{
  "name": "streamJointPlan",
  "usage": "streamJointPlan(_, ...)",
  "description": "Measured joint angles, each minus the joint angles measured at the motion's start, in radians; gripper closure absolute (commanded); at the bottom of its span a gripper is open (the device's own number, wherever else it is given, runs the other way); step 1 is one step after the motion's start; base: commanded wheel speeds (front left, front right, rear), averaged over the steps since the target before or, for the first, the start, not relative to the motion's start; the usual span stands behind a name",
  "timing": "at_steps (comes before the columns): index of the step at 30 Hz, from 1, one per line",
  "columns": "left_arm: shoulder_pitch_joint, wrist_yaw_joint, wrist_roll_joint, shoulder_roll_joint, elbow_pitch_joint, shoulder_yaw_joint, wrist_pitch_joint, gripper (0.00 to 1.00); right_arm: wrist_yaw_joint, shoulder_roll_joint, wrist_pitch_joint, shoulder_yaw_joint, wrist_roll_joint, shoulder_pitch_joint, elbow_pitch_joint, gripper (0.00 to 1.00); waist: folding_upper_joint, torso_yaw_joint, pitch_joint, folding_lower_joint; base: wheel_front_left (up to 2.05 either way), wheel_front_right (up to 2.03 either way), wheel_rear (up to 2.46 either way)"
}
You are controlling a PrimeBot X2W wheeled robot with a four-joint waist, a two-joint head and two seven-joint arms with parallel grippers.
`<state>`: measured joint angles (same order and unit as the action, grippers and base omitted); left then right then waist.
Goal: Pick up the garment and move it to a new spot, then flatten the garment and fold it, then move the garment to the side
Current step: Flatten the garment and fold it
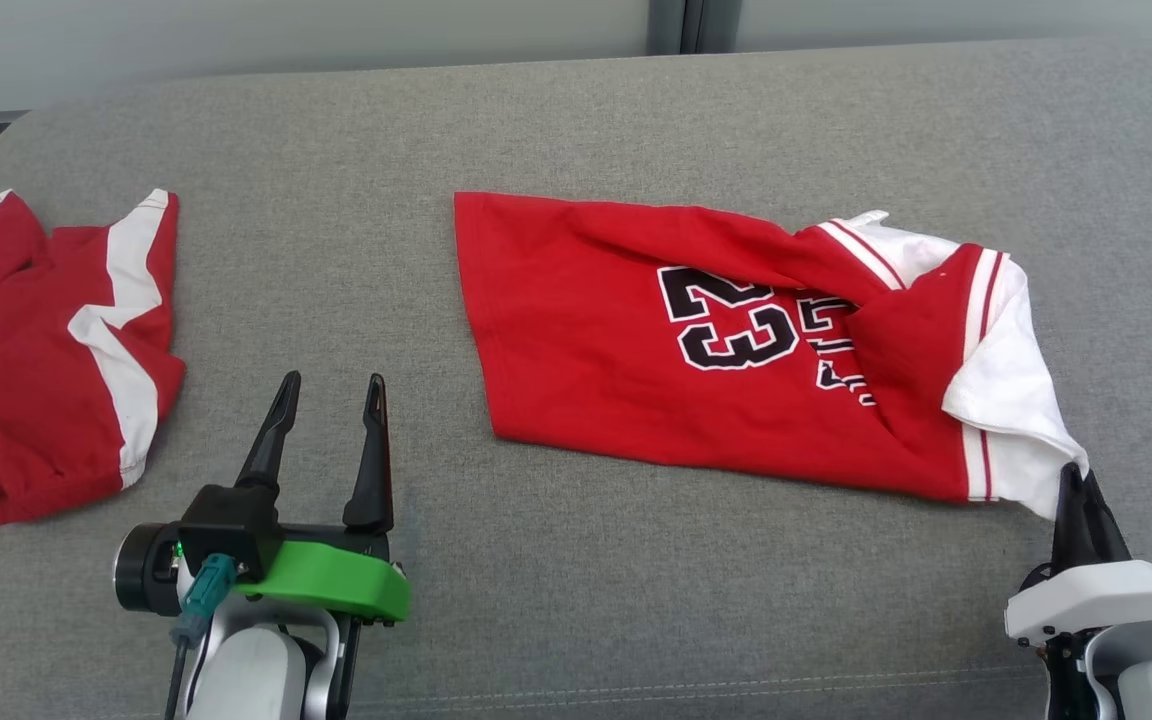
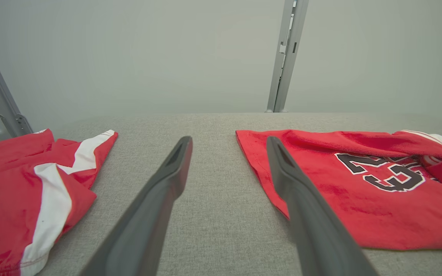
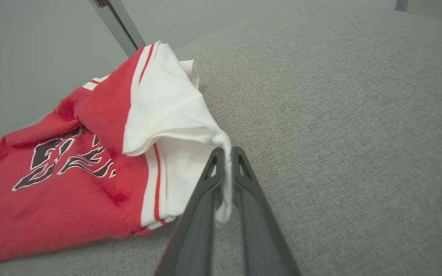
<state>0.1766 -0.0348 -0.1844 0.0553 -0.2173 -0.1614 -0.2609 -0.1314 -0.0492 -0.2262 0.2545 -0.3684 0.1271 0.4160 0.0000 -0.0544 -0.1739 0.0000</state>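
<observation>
I'm pinching the red jersey (image 1: pixel 586 340), printed with a black "23", by its white sleeve corner in my right gripper (image 1: pixel 1079 475). It's lying mid-way across the grey cushion (image 1: pixel 536 120). My left gripper (image 1: pixel 328 385) is hovering with fingers spread, beside a second red garment (image 1: pixel 26 400).

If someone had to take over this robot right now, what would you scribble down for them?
The right gripper is shut on the white sleeve of the jersey.
The left gripper is open and empty, over the grey cushion left of the jersey.
The jersey lies mid-cushion, number up, left part fairly flat, right end rumpled.
Another red-and-white garment lies far left.
Done: sleeve gripped. Left: flatten, fold, move aside.
</observation>
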Motion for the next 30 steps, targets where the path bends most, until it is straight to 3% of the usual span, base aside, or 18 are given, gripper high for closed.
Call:
streamJointPlan(6,-0.005,0.006,0.001,0.005,0.014,0.013,0.0,0.0,0.0,0.0,-0.031,0.037,-0.014,0.025,0.033,0.0,0.0,-0.004,0.006,0.0,0.0,0.0,0.0)
streamJointPlan(11,-0.015,0.015,0.001,0.011,0.031,0.028,0.0,0.0,0.0,0.0,-0.037,0.028,0.025,0.043,-0.095,0.0,0.0,0.001,0.004,0.0,0.0,0.0,0.0)
streamJointPlan(20,-0.023,0.027,0.001,0.016,0.054,0.056,0.0,0.0,0.0,-0.001,-0.039,-0.197,0.206,0.042,-0.364,0.0,0.0,0.006,0.017,0.0,0.0,0.0,0.0)
streamJointPlan(30,-0.056,0.036,-0.008,0.013,0.072,0.072,0.0,0.0,0.0,-0.018,-0.031,-0.341,0.327,-0.014,-0.39,0.0,0.0,-0.015,0.048,0.0,0.0,0.0,0.0)
